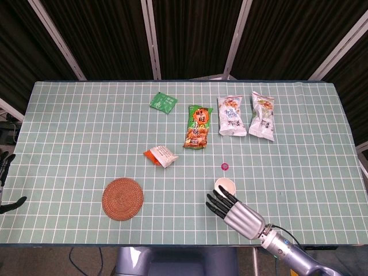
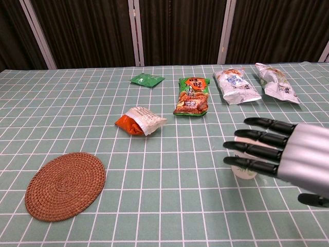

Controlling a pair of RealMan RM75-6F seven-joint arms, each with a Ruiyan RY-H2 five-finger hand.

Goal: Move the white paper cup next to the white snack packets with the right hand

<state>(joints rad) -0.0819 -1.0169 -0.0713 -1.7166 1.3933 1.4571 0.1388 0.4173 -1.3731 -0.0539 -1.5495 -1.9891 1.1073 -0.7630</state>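
Observation:
The white paper cup (image 1: 226,184) with a blue flower print stands upright near the table's front edge, right of centre. My right hand (image 1: 236,212) sits just in front of it with its fingers straight and apart, holding nothing. In the chest view the right hand (image 2: 284,149) reaches in from the right and its fingers (image 2: 252,151) cover most of the cup (image 2: 245,172). I cannot tell whether they touch it. Two white snack packets (image 1: 232,115) (image 1: 262,115) lie side by side at the back right. My left hand (image 1: 4,164) shows only at the far left edge, off the table.
A small pink cap (image 1: 225,167) lies just behind the cup. A green and orange snack bag (image 1: 198,126) lies left of the white packets, with a green sachet (image 1: 163,102) further left. An orange and white packet (image 1: 160,155) and a woven coaster (image 1: 122,198) lie towards the front left.

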